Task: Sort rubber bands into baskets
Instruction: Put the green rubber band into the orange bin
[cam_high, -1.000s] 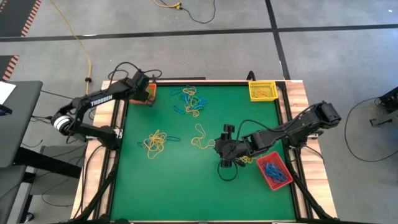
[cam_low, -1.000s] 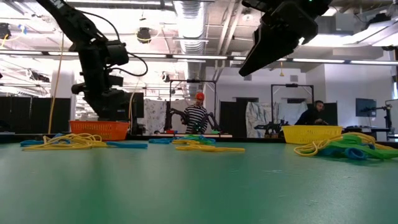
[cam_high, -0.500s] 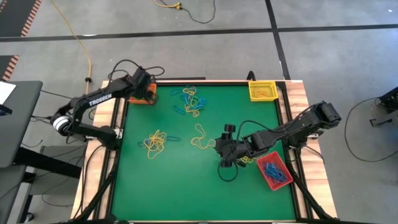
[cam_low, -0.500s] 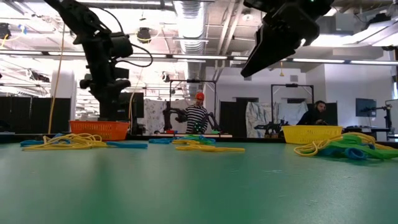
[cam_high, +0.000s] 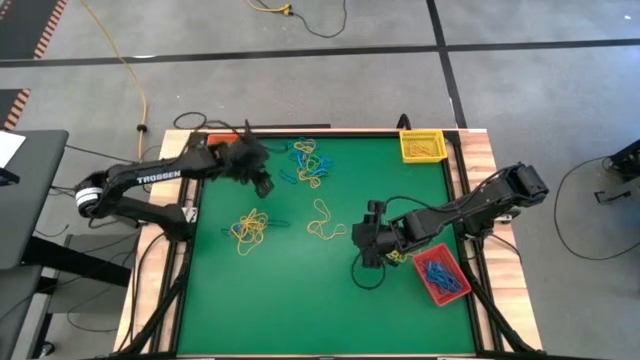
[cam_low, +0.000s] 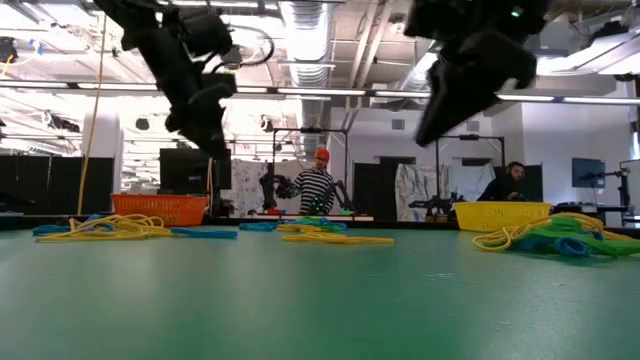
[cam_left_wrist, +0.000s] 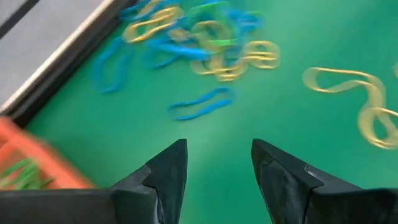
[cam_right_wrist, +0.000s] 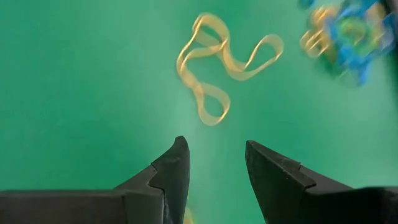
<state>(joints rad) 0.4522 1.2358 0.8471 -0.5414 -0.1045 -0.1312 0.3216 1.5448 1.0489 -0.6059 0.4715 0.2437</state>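
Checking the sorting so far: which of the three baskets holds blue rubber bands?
The red basket at the table's near right corner, beside the right arm; it holds blue bands. The yellow basket sits at the far right corner, the orange basket far left.

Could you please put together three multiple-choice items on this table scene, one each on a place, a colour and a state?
1. Where does the small yellow plastic basket sit on the green table?
A. far right corner
B. near left corner
C. centre

2. What colour is the basket by the right gripper?
A. orange
B. red
C. yellow

3. How are the left gripper fingers?
A. shut on a band
B. open, empty
C. shut, empty

Answers: 1 A, the high view shows it there. 2 B, the red basket lies beside it. 3 B, only green table shows between them.
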